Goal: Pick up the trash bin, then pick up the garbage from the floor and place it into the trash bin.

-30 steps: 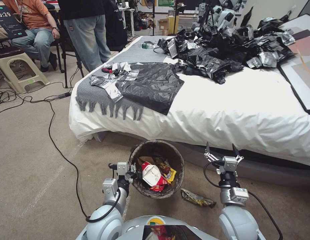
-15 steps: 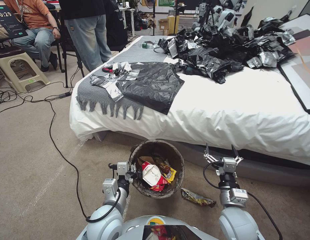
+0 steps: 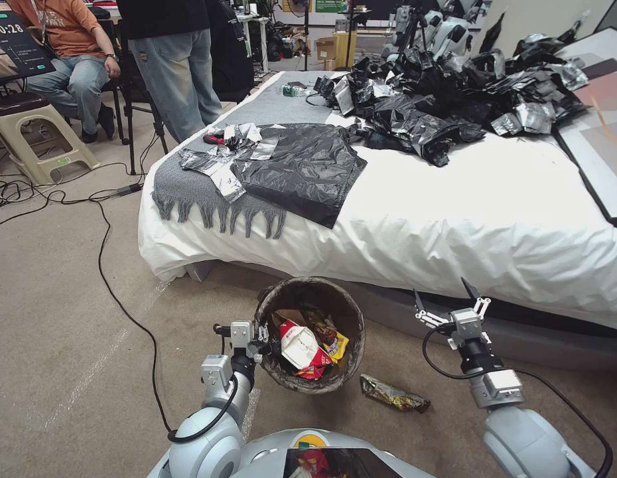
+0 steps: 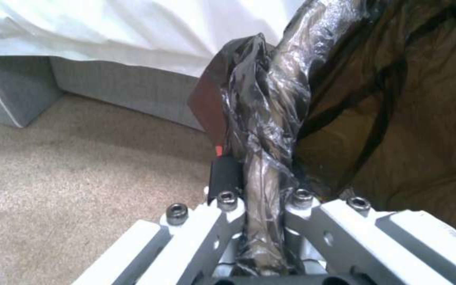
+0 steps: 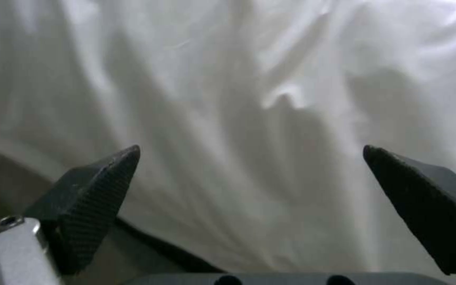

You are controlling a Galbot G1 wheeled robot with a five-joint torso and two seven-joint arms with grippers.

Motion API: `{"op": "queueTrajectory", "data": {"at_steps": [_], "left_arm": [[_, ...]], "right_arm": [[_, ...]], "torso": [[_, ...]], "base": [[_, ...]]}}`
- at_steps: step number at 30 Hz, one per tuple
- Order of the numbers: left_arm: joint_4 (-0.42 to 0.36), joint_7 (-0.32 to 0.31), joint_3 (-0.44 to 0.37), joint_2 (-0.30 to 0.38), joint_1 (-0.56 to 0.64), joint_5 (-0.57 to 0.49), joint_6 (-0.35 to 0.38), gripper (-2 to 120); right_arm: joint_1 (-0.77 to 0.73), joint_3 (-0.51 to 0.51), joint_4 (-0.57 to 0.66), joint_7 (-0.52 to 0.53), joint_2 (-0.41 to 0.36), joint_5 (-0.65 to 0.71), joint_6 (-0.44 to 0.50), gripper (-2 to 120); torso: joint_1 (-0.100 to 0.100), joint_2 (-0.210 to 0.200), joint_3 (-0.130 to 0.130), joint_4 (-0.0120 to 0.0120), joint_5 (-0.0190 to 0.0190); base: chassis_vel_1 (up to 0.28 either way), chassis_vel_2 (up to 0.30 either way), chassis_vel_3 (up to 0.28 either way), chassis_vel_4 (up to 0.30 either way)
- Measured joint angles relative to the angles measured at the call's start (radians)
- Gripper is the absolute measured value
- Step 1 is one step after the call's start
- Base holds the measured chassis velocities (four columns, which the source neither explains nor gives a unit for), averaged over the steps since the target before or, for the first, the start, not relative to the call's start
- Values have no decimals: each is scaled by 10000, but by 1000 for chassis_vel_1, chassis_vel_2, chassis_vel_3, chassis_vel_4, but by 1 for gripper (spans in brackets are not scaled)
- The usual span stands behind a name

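The trash bin [image 3: 351, 312], round with a dark bag liner over its rim, hangs just above the carpet in front of the bed. My left gripper [image 3: 263, 340] is shut on the bin's lined rim [image 4: 262, 158] at its left side. Inside lie a crushed red-and-white paper cup [image 3: 300, 348] and yellow snack wrappers [image 3: 335, 344]. One piece of garbage, a gold-brown snack wrapper [image 3: 393, 394], lies on the floor just right of the bin. My right gripper [image 3: 444, 299] is open and empty, raised to the right of the bin near the bed's side; its wrist view faces the white sheet [image 5: 270, 99].
The bed [image 3: 454, 219] with white sheet stands right behind the bin, carrying black plastic bags [image 3: 302, 166] and a grey throw [image 3: 189, 189]. A black cable [image 3: 116, 292] runs across the carpet on the left. People and a stool [image 3: 30, 133] are at the far left.
My right arm has swung to the right and turned, carrying its open gripper a little farther from the bin. The left gripper and bin have stayed put.
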Motion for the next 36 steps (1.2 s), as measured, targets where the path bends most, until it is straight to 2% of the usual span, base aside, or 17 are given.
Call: {"op": "queueTrajectory", "data": {"at_steps": [2, 4, 7, 10, 15, 16, 19, 23, 32, 36], "left_arm": [[-1, 1, 3, 9, 8, 0, -5, 2], [-1, 1, 5, 9, 10, 0, -5, 2], [-8, 0, 4, -4, 28, 3, -5, 2], [-16, -1, -4, -6, 39, 4, -5, 2], [-34, -7, -47, -9, 69, 9, -5, 2], [-34, -7, -47, -9, 69, 9, -5, 2], [-34, -8, -50, -45, 79, 20, -5, 2], [-23, -9, -59, -69, 82, 39, -6, 2], [-17, -9, -64, -77, 81, 43, -5, 2], [32, -10, -65, -107, 62, 58, -5, 2]], "right_arm": [[-29, -151, -374, -572, -891, 682, 311, 100], [-4, -217, -454, -676, -1053, 814, 368, 100], [269, -636, -900, -1588, -1900, 1763, 685, 100], [316, -740, -999, -1896, -2109, 2068, 762, 100], [493, -1161, -1754, -3509, -2939, 2819, 1301, 100], [493, -1161, -1754, -3509, -2939, 2819, 1301, 100], [610, -1371, -2138, -4357, -3235, 3076, 1420, 100], [709, -1521, -2330, -4655, -3366, 3141, 1416, 100], [761, -1626, -2463, -4754, -3416, 3157, 1356, 100], [942, -2070, -2797, -4784, -3381, 3153, 1166, 100]], "torso": [[0, 0, 0, 4, 1], [0, 0, 0, 2, 2], [0, 0, 1, 4, 2], [0, 0, 1, 4, 1], [0, 0, 1, 1, -1], [0, 0, 1, 1, -1], [0, 0, 1, 2, -1], [0, 0, 1, 3, -1], [0, 0, 0, 3, -1], [0, 0, 0, 3, -2]], "base": [[0, 0, 0, 0], [0, 0, 0, 0], [0, 0, 0, 0], [0, 0, 0, 0], [0, 0, 0, 0], [0, 0, 0, 0], [0, 0, 0, 0], [0, 0, 0, 0], [0, 0, 0, 0], [0, 0, 0, 0]]}}
